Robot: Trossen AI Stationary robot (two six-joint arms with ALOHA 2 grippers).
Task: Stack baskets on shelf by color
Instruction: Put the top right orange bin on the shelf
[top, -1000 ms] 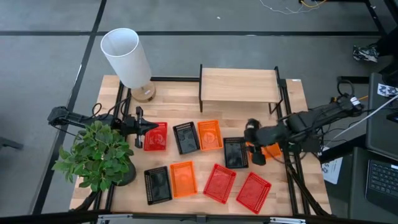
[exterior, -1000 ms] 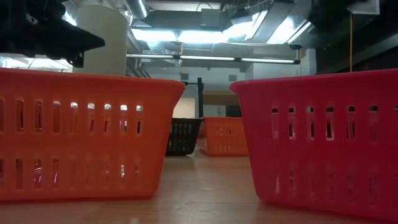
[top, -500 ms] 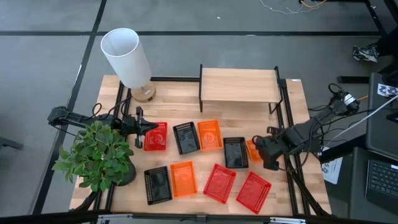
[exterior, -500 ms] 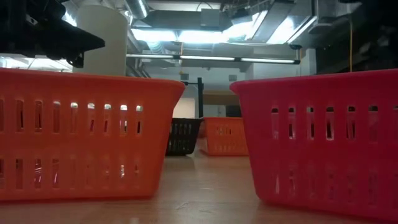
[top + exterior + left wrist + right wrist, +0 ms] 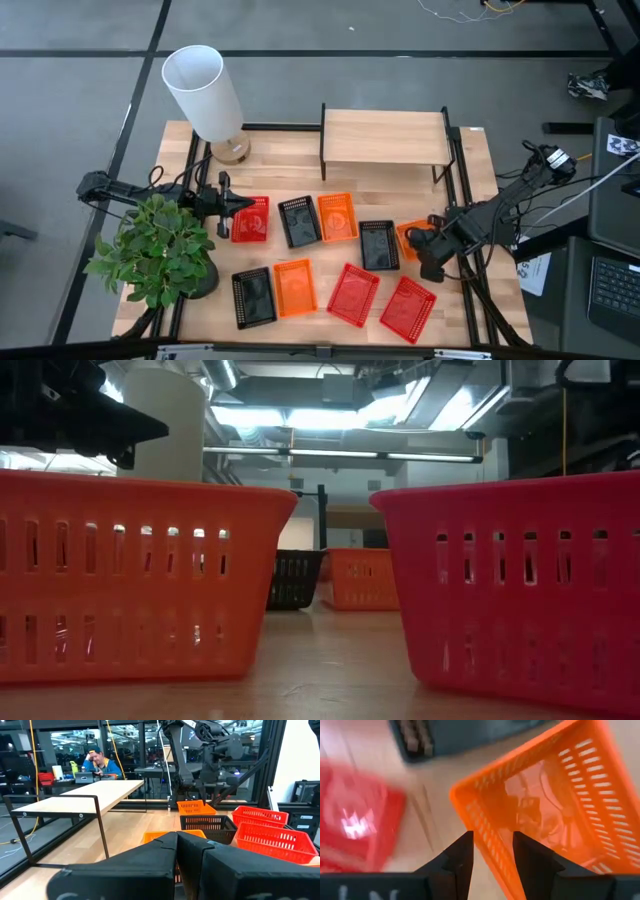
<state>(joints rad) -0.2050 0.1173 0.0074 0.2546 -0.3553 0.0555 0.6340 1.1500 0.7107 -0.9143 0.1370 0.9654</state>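
Nine baskets lie on the table before the shelf (image 5: 385, 135): red (image 5: 250, 218), black (image 5: 300, 220), orange (image 5: 338, 216), black (image 5: 379, 244) and orange (image 5: 408, 236) in a far row. Black (image 5: 254, 296), orange (image 5: 295, 287) and two red ones (image 5: 353, 294) (image 5: 408, 307) lie nearer. My right gripper (image 5: 428, 252) points down, open, over the right-hand orange basket (image 5: 555, 805). Its fingers stand either side of that basket's side wall (image 5: 492, 851); I cannot tell if they touch it. My left gripper (image 5: 235, 204) waits shut beside the far red basket.
A white lamp (image 5: 205, 90) stands at the far left corner and a potted plant (image 5: 160, 250) at the near left. Black rails (image 5: 462, 200) run along the table's sides. A person (image 5: 100, 762) sits at a desk beyond the table.
My right gripper has gone down and toward the table's right edge, rolling as it went, and now hangs low over the right-hand orange basket, which shows more than before. Its fingers stay open. No basket has moved.
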